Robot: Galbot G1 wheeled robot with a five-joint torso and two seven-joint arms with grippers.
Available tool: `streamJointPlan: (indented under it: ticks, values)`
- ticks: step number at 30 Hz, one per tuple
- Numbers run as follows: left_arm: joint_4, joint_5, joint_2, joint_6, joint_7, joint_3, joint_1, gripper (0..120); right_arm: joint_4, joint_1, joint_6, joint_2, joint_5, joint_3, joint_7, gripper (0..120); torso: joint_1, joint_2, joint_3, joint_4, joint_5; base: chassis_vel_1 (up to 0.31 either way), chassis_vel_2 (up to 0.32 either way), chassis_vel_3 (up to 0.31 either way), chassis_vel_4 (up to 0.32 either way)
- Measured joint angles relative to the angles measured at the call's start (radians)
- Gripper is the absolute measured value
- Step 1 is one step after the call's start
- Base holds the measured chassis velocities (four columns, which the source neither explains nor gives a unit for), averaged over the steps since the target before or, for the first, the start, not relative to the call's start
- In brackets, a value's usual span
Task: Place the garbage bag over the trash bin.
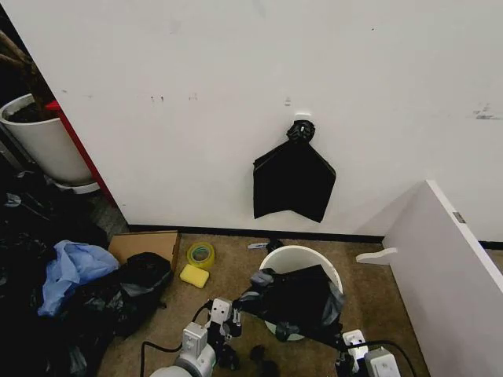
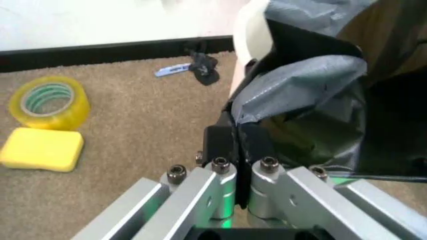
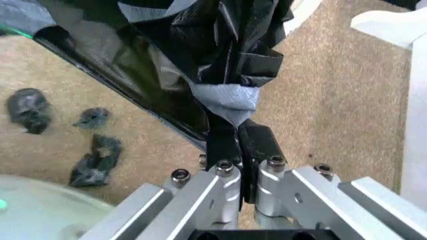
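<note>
So the thin glossy black plastic garbage bag (image 1: 297, 302) is stretched between both arms, draped over the near side of the round white plastic trash bin (image 1: 301, 255), which sits on the tan carpet floor (image 1: 236, 275) not far from the white wall's black baseboard. The far half of the rolled rim shows bare; the near half is under film.

The left end effector (image 1: 233, 312) has its fingers pinched tight on one bunched edge of the bag, just beside the bin's left side. The left wrist view shows it well: the left end effector (image 2: 235, 145) is clamped with film gathered between the pads. The right end effector (image 3: 237, 137) is likewise clamped on a twisted wad of film, down by the bin's near right side.

The bag's long axis runs roughly left to right between the two pinch points, sagging in the middle, and I can't really tell which way its mouth faces.

My take on doing this step well: keep both pinches firm, spread the arms so the mouth opens wider than the rim, and carry the edge toward the wall side evenly. Thin film will probably slip or snag on the rim if one side leads.
</note>
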Motion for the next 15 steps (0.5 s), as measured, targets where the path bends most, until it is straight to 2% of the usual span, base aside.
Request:
streamJointPlan:
  ticks: [8,15]
  values:
    - [0.063,0.007,-0.026,0.009,-0.018,0.01,-0.028,0,-0.109,0.059,0.015,0.035,-0.029,-0.049,-0.012,0,0.0,0.0,0.0,0.0,0.0001,0.0,0.0,0.0,0.0]
    - [0.124,0.016,-0.063,-0.013,-0.021,0.018,-0.06,0,-0.214,0.153,0.056,0.069,-0.039,-0.085,-0.02,0,0.0,0.0,0.0,0.0001,0.0001,0.0,0.0,0.0,0.0]
